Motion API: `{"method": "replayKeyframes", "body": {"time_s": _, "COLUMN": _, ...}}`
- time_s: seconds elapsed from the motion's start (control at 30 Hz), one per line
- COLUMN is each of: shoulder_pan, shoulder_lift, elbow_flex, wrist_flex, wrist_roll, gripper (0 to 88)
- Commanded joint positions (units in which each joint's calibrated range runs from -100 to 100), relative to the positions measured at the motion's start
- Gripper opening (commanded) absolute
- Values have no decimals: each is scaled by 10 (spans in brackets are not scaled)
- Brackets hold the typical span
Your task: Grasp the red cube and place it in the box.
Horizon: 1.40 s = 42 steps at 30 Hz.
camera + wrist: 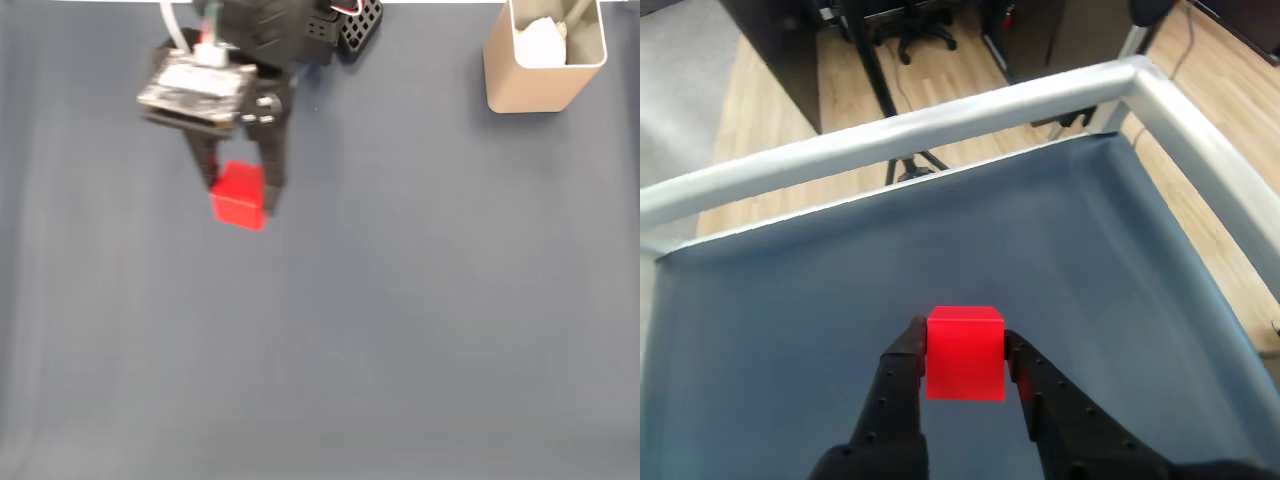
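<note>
Clamped between the 2 fingers of the gripper [964, 365]: the red cube [963, 352], held by 2 opposite side faces, top face and front face left bare in the wrist view. Seen in the fixed view as a red block [238, 196] at the tips of the dark fingers [272, 190], toward the upper left of the blue-grey desk [400, 320]; whether lifted clear of the surface or just resting on it, hard to say from either picture. Well apart from it, at the upper right corner of the fixed view, the box [540, 85], tan, upright, open at the top, with something white already inside (not identifiable).

Likely light and rigid, judging by the small size and crisp edges; no sign of squashing under the fingers. Smooth plain faces, so probably a bit slippery: best held as now, flat pads square on parallel faces near mid-height, not on an edge or corner. No fragility to fear; a short drop into the box should do no harm.
</note>
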Motion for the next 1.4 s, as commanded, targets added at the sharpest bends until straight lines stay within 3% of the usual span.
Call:
{"method": "replayKeyframes", "body": {"time_s": 0.0, "shoulder_pan": -47, "shoulder_lift": -39, "elbow_flex": 0, "wrist_flex": 2, "wrist_roll": 8, "gripper": 2}}
{"method": "replayKeyframes", "body": {"time_s": 1.37, "shoulder_pan": -460, "shoulder_lift": -40, "elbow_flex": 7, "wrist_flex": 4, "wrist_roll": 28, "gripper": 2}}
